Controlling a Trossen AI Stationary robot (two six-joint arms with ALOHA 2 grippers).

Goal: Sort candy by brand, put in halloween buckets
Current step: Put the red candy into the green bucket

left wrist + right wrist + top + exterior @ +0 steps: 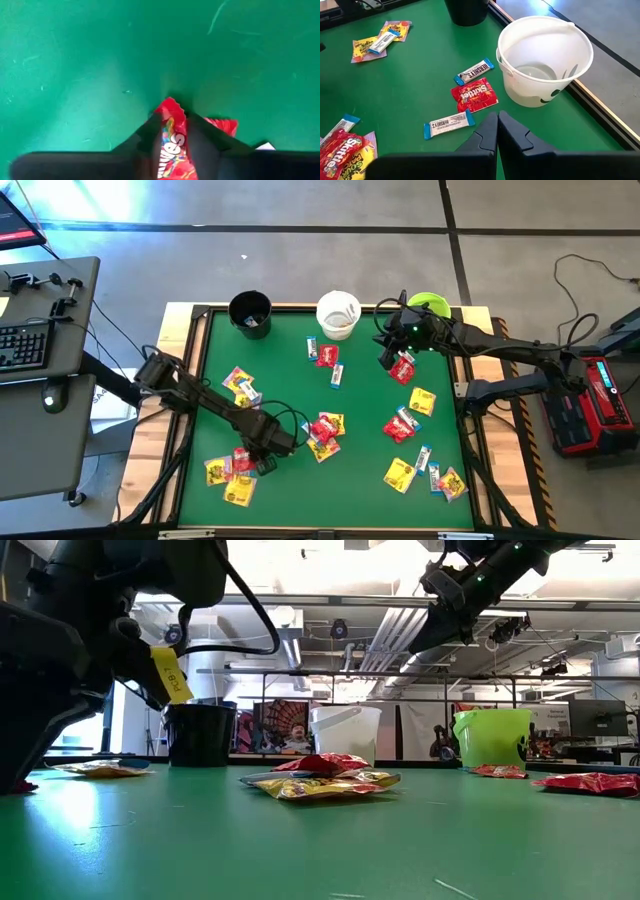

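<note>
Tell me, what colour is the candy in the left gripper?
Red packet, clearest in the left wrist view.

- Your table's green surface [420, 95] looks smooth, with a slight sheen, framed by pale bare wood [180, 370].
- The white bucket [545, 60] is smooth, glossy plastic.
- The red candy packet [172, 145] is shiny crinkled foil.
- Your left gripper's fingers [202, 145] look matt black.
</note>
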